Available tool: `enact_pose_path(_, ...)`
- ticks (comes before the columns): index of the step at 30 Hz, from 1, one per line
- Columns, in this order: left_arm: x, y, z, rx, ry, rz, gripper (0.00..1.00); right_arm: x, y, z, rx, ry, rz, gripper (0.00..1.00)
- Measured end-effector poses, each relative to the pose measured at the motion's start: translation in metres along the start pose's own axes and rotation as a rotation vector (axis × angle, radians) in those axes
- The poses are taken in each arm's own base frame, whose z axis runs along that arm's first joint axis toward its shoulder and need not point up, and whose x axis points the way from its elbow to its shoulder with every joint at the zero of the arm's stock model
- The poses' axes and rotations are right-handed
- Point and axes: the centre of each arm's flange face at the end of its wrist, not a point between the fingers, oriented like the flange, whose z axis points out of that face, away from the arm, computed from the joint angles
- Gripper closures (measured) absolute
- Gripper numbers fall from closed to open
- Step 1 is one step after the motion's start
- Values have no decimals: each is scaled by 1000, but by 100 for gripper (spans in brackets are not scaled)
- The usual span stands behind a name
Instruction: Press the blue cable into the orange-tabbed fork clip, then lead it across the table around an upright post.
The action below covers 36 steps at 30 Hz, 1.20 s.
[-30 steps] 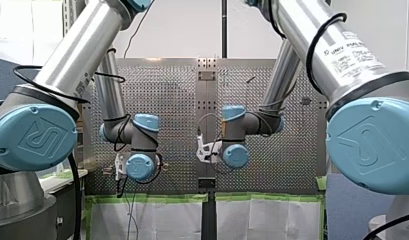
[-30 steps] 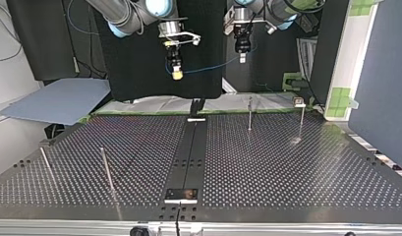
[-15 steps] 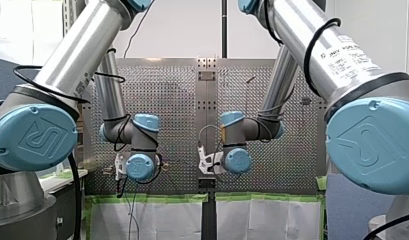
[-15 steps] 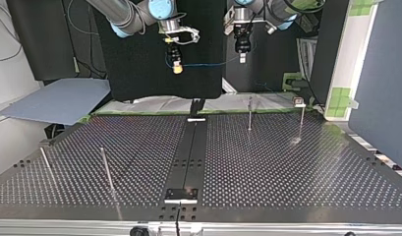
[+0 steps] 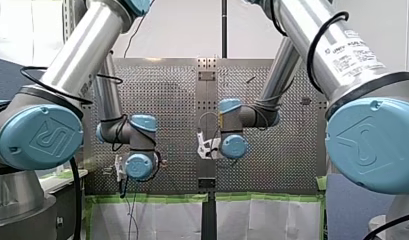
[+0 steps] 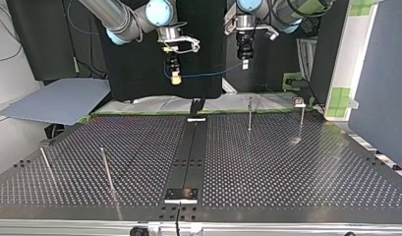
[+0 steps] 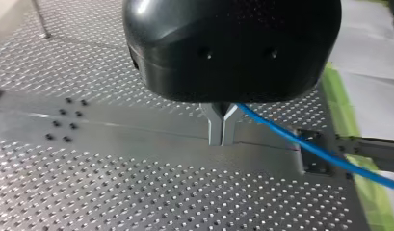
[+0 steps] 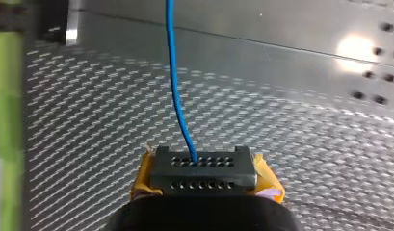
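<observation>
Hanging high above the surface [image 6: 287,167], the blue cable [image 6: 208,74] runs crosswise between the right end effector [image 6: 175,77] and the left end effector [image 6: 244,63], both pinching it, well above the upright post [image 6: 249,114] nearest the left one.

Two arms [image 6: 115,17] [image 6: 292,7], one blue cable [image 8: 172,72], four upright posts [image 6: 45,164] [image 6: 107,169] [image 6: 249,114] [image 6: 301,120].
</observation>
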Motion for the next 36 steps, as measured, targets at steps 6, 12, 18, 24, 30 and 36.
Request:
enact_pose_path(6, -18, 6, 13, 5, -21, -52, 100, 34, 1, 15, 27, 87, 73, 100)
enact_pose_path(12, -17, 17, 29, 10, -43, -100, 100, 25, -1, 30, 65, 118, 132, 100)
enact_pose_path(18, -17, 28, 45, 15, -73, -112, 100, 19, -8, 52, 94, 164, 171, 100)
enact_pose_path(24, -20, 39, 59, 20, -106, -122, 100, -4, -13, 62, 98, 157, 172, 100)
enact_pose_path(30, -8, 54, 69, 16, -84, -108, 100, -21, -18, 73, 102, 139, 181, 100)
enact_pose_path(36, 5, 67, 78, 18, -81, -116, 100, -36, -24, 87, 108, 119, 178, 100)
